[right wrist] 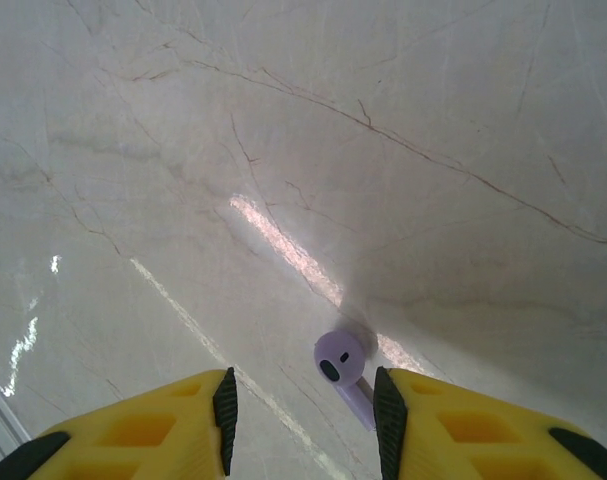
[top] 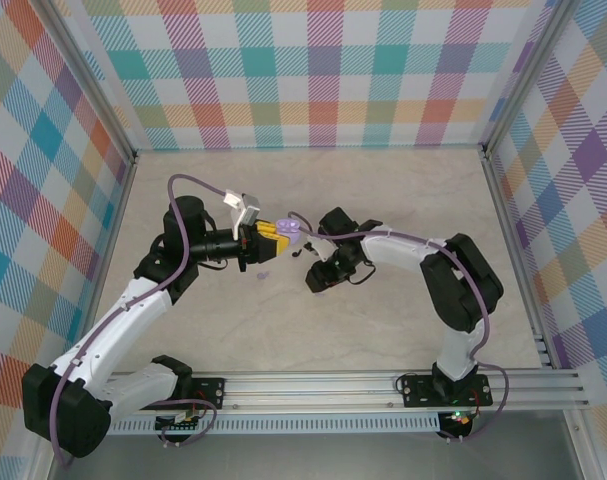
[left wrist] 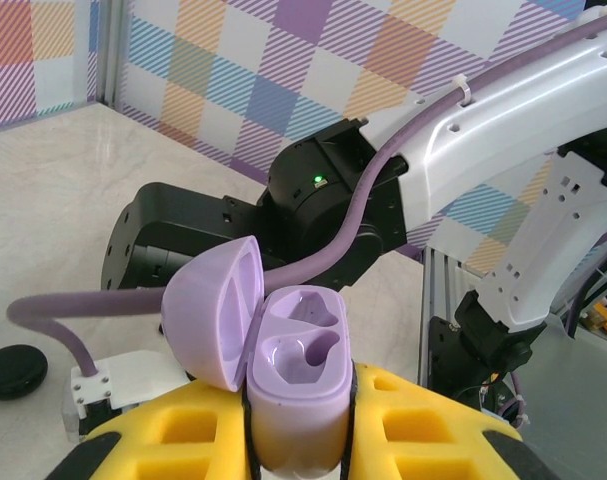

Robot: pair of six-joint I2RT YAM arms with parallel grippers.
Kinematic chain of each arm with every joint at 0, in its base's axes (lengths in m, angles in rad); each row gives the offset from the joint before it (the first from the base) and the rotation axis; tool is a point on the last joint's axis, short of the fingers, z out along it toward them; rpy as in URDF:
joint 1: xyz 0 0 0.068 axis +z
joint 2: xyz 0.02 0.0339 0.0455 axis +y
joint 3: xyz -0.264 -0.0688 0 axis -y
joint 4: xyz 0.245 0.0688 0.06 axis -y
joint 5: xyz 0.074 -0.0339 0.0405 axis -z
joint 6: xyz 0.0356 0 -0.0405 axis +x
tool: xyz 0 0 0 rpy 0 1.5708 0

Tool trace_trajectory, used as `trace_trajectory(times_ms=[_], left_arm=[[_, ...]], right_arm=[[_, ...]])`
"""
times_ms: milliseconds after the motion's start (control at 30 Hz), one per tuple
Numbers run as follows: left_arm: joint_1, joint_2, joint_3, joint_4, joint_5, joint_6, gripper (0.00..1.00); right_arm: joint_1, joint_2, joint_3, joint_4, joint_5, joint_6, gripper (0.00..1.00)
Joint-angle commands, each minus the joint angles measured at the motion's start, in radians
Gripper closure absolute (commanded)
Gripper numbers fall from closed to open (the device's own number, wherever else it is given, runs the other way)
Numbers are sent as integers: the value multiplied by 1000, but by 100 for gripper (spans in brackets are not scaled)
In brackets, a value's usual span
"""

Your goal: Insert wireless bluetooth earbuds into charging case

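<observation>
Left gripper (left wrist: pixel 298 445) pinches an open lilac charging case (left wrist: pixel 295 385), held upright with its lid (left wrist: pixel 215 310) swung toward 9 o'clock. In the top view, the right gripper (right wrist: pixel 303 415) sits at the case's 5 o'clock. Its fingers are spread either side of a lilac earbud (right wrist: pixel 341 362) lying on the marble table (right wrist: pixel 283 150).

An earbud (right wrist: pixel 340 362) lies on the table (right wrist: pixel 283 150) between the right hand's (right wrist: pixel 303 400) fingers (right wrist: pixel 163 425), case (left wrist: pixel 298 375) in the left hand (left wrist: pixel 298 440)

Lilac earbud (right wrist: pixel 341 362) on the marble table (right wrist: pixel 283 150) (between the tips of the parted claw (right wrist: pixel 305 408))
</observation>
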State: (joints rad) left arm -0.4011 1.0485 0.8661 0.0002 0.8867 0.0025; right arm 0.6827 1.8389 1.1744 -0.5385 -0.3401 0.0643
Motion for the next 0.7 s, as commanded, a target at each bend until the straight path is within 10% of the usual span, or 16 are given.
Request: trace_trajectory(times_ms=[0, 667], left_arm=[[16, -23, -10, 0, 2, -2, 90], [18, -22, -8, -6, 2, 3, 90]], right_arm=[[15, 27, 35, -48, 35, -2, 57], [83, 116, 139, -171, 183, -20, 58]])
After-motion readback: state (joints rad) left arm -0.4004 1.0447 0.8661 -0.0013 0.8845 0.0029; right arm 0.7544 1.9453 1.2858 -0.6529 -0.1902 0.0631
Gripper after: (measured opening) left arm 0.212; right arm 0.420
